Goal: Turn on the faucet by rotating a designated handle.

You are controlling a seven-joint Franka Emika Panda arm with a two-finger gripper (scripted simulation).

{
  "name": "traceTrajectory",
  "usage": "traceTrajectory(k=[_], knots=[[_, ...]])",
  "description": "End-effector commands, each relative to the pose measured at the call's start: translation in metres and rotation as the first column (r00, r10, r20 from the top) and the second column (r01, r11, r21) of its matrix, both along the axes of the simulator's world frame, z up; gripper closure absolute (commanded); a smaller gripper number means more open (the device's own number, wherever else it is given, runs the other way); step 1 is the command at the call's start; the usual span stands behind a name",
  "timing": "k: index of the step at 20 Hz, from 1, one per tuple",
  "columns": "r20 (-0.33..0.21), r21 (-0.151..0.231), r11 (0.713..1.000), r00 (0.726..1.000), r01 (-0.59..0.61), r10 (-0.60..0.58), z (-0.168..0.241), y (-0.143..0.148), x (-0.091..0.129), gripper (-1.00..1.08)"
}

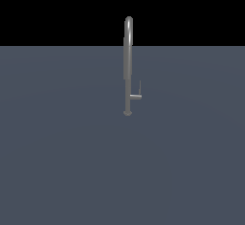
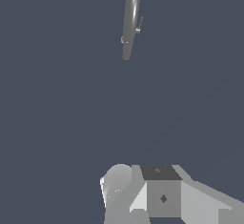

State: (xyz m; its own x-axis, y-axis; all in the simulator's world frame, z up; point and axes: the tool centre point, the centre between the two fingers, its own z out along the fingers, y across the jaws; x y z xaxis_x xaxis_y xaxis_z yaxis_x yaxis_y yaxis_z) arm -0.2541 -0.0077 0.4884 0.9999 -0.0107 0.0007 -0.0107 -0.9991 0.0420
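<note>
The faucet (image 1: 128,66) is seen upright in the upper middle of the exterior view, its arched top reaching into the black band. The handle (image 1: 137,94) is carried low on the pipe, toward the exterior view's right, its thin rod pointing upward. The grey table (image 1: 57,162) is spread all around. No contact is made yet; the approach is judged to be in hand. The pincer (image 2: 143,194) is shown only partly in the wrist view, well apart from the faucet, and its state cannot be told. Next, the rod must be reached and pushed around.
</note>
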Motion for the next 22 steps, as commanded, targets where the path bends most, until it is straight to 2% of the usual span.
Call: traceTrajectory(k=[1,6,11,17,22], knots=[[0.0,0.0,1.0,1.0,0.0,0.0,0.0,0.0,0.0,1.08],[-0.007,0.008,1.0,1.0,0.008,-0.008,0.0,0.0,0.003,1.08],[-0.03,0.032,0.999,0.999,0.033,-0.032,-0.002,0.001,0.014,1.08],[-0.079,0.08,0.993,0.993,0.088,-0.082,-0.005,0.002,0.036,1.08],[-0.142,0.134,0.978,0.98,0.157,-0.138,-0.01,0.002,0.063,1.08]])
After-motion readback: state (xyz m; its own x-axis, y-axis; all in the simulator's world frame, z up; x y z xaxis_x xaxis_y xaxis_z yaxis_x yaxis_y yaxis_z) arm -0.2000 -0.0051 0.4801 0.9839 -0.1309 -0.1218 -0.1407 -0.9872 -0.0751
